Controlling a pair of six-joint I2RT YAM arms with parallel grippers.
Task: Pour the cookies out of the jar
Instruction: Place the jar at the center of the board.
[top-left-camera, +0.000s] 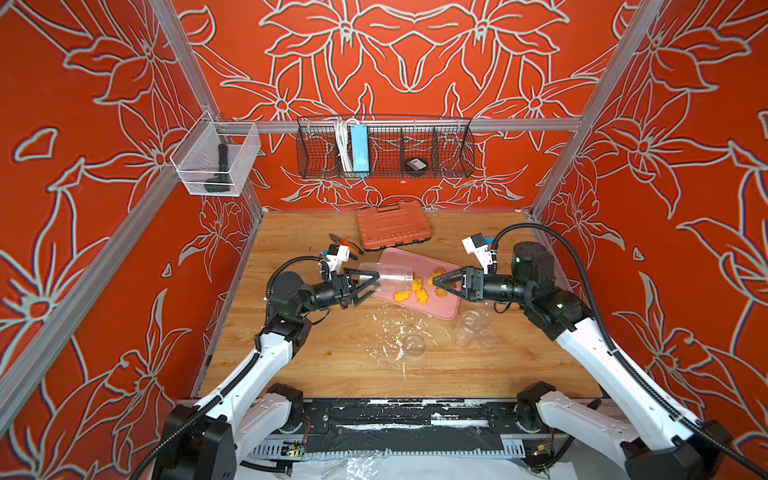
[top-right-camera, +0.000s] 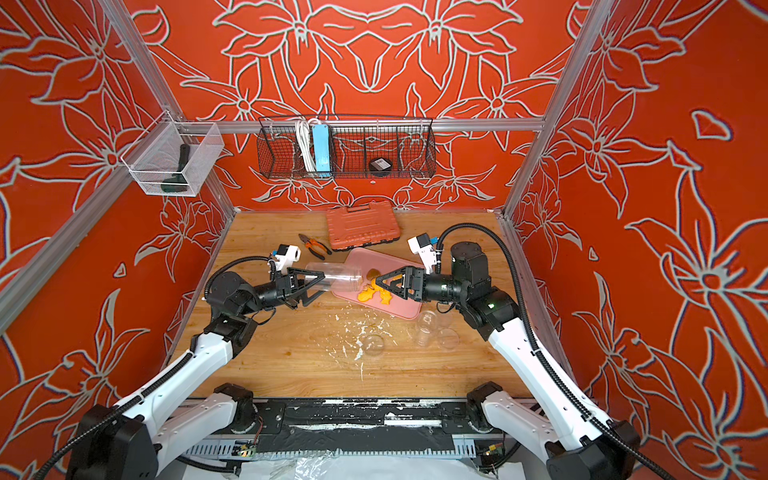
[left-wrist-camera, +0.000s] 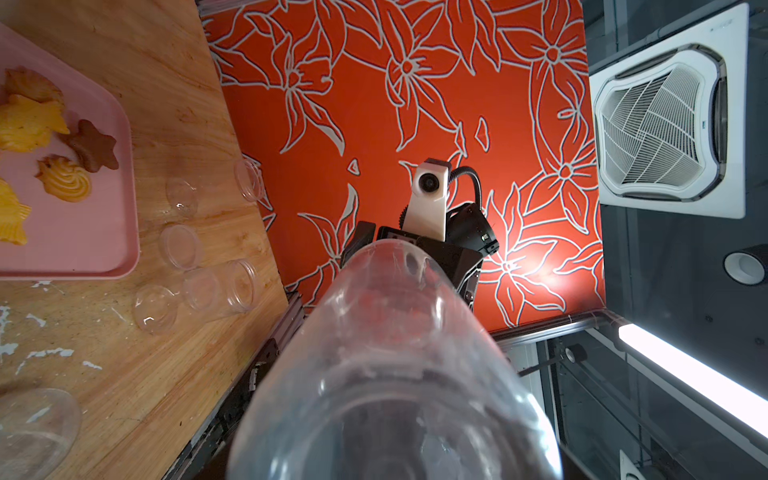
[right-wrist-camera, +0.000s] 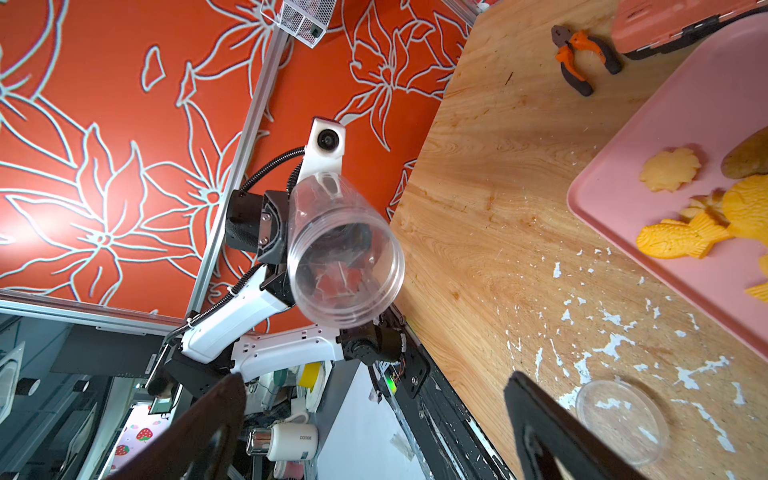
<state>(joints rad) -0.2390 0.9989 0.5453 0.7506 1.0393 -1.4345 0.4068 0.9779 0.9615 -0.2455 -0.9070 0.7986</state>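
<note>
Nearest the left wrist lens, the clear jar (left-wrist-camera: 395, 374) fills the lower frame, its closed end toward the camera and its open mouth pointing away at the opposite arm. Both top views show why. The left fingers (top-left-camera: 363, 272) are clamped on the jar (top-left-camera: 395, 277) near its base and hold it on its side, clear of the desk (top-left-camera: 332, 361). Its long axis runs almost level from the left arm toward the right one, and the mouth hangs above the left end of the pink tray (top-left-camera: 436, 308). The cookies (top-left-camera: 417, 295) lie in a loose heap on that tray, just beyond and below the mouth, so they sit between the two arms. Seen down the mouth from the right wrist, the jar (right-wrist-camera: 345, 253) looks empty, with only reddish patches showing through its wall, so I judge the pouring itself done. The right fingers (right-wrist-camera: 536, 415) stand wide apart and hold nothing. In both top views they hover over the tray with their tips aimed at the mouth, near it but not touching. Whatever follows turns on that axis. The base is in the left grip and the mouth faces right, so righting or setting down the jar falls to the left arm, while the right arm is the nearer one to the cookies. Free desk lies toward the robot, where clear containers (top-left-camera: 473, 330) and white flecks are scattered.
</note>
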